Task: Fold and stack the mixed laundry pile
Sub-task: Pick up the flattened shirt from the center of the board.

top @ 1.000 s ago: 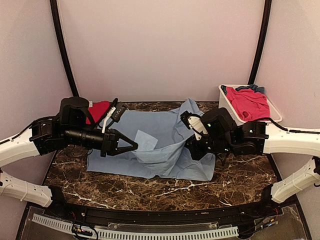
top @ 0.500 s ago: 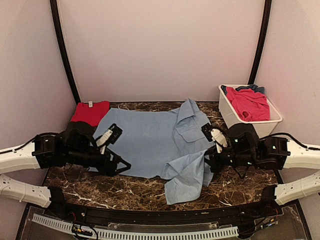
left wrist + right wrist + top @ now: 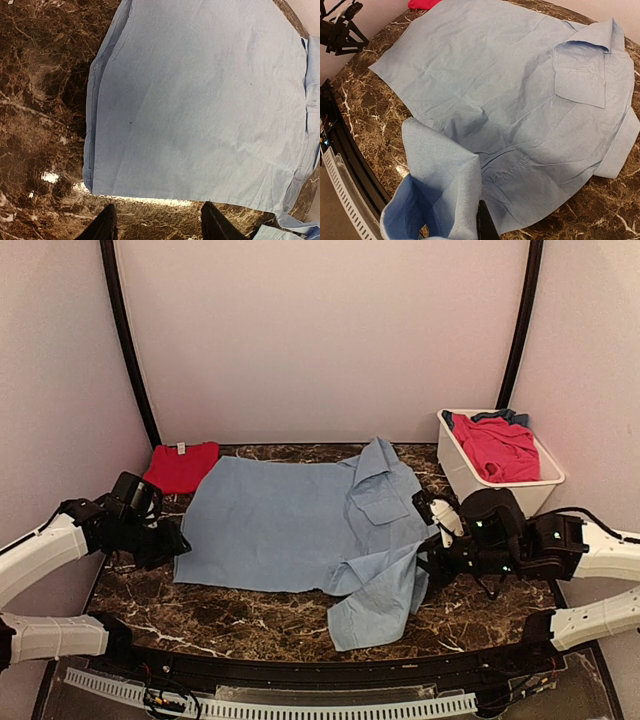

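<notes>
The large light-blue shirt (image 3: 285,525) lies spread on the marble table, its collar and chest pocket (image 3: 580,75) toward the right. One sleeve (image 3: 375,600) is doubled over at the front right and rises to my right gripper (image 3: 432,558), which is shut on it; only one black finger (image 3: 486,225) shows beside the lifted cloth. My left gripper (image 3: 168,540) is open just off the shirt's left edge (image 3: 90,150), with bare marble between its fingertips (image 3: 107,225). A folded red piece (image 3: 182,465) lies at the back left.
A white tub (image 3: 452,462) at the back right holds a pink-red piece (image 3: 495,445) and a darker blue piece (image 3: 512,417). The marble table (image 3: 250,625) shows bare along the front. Curved walls enclose the back and sides. A black rail (image 3: 345,155) runs along the near edge.
The left gripper opened, let go of the shirt and drew back left off the cloth. The shirt now lies opened flat. The right gripper pulled the sleeve toward the front right.
</notes>
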Motion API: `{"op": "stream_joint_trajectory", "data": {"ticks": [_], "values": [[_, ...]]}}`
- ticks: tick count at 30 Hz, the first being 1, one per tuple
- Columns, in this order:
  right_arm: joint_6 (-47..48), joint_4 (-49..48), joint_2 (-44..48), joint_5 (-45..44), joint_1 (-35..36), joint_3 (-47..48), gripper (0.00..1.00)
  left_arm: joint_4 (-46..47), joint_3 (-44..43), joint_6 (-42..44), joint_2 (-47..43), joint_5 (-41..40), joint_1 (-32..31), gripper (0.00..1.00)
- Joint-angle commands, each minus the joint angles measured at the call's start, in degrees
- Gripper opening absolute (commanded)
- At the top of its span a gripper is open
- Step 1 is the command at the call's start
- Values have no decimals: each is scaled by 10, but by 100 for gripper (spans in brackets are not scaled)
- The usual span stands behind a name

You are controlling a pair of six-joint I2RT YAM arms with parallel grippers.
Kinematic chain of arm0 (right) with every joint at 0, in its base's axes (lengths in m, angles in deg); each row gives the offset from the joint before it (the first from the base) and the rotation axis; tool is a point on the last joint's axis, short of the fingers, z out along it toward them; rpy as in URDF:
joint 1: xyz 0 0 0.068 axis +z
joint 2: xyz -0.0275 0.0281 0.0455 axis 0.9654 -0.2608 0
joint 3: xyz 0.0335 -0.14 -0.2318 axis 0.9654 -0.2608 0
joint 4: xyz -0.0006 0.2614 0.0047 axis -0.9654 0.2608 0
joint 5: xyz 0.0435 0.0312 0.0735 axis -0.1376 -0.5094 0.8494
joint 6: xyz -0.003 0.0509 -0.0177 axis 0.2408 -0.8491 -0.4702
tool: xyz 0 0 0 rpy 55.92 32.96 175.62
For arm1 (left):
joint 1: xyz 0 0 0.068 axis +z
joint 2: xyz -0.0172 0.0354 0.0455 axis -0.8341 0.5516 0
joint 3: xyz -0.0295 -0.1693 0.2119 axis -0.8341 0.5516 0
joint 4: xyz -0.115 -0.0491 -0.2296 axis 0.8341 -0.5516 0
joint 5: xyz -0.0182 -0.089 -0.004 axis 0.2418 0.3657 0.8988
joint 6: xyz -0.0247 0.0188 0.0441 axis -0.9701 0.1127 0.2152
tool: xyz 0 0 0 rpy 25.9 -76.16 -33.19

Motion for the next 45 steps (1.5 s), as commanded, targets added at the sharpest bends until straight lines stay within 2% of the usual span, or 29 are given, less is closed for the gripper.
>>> {"op": "stream_joint_trajectory", "data": {"ticks": [1, 6, 8, 12, 20, 31, 45], "values": [[-12, 22, -17, -26, -12, 26, 0, -40, 20, -81, -14, -1, 7, 56], [-4, 26, 18, -20, -48, 26, 0, 24, 98, -167, -13, 47, 10, 55], [0, 28, 24, -9, -58, 28, 0, 41, 106, -190, -13, 36, 10, 53], [7, 31, 19, -2, -64, 27, 0, 60, 104, -195, -19, 10, 12, 52], [9, 21, 2, 5, -65, 28, 0, 105, 108, -210, 37, 30, 24, 50], [3, 21, -1, 15, -64, 22, 0, 88, 113, -234, 53, 37, 25, 44], [2, 14, -6, 20, -64, 18, 0, 71, 156, -260, 28, 44, 24, 41]]}}
